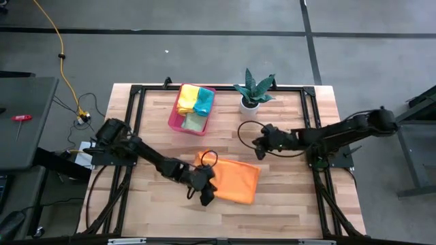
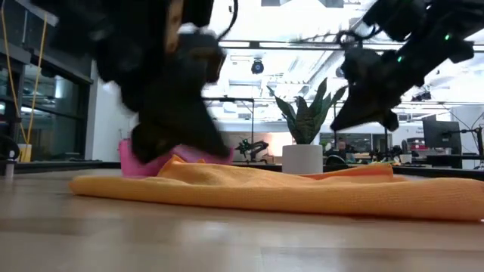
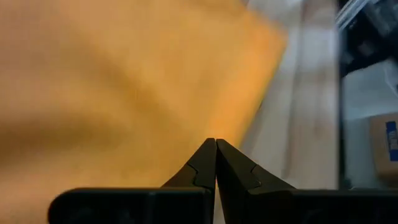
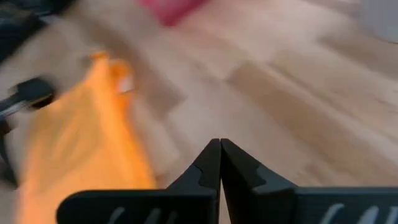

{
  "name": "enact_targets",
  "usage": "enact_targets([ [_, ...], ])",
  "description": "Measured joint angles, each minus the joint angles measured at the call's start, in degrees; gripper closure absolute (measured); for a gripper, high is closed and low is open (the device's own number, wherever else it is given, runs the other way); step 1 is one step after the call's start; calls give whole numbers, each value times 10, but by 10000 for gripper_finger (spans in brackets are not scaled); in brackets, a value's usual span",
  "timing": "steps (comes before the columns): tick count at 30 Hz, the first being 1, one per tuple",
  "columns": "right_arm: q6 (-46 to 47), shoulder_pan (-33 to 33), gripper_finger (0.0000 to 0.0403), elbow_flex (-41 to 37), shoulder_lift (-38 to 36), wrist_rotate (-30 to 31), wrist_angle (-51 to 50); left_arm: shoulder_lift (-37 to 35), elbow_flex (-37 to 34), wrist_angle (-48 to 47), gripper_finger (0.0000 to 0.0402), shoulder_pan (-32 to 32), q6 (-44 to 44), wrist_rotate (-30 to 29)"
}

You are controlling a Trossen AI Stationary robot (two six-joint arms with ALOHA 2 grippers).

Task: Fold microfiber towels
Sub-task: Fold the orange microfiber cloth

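Orange towel lying folded on the wooden table, in front of the pink tray that holds the other towels. The left gripper, fingers pressed together and holding nothing, sits at the towel's near left edge, probably to smooth the fold. The right gripper, likewise closed and empty, hovers beside the potted plant, clear of the cloth.

Towel lies mid-table toward the front edge under my left gripper; tray and plant at the back edge.
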Motion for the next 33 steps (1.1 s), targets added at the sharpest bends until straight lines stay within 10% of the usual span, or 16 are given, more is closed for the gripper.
enact_targets([
  [9, -15, 1, 403, 1, -83, -23, -26, -133, 1, -54, 401, 64, 133, 36],
  [18, 25, 2, 403, 1, -81, -57, -52, -273, -5, -259, 401, 129, 200, -92],
  [33, 83, 86, 403, 1, 78, -243, -90, -208, -78, -79, 401, 109, 106, -35],
])
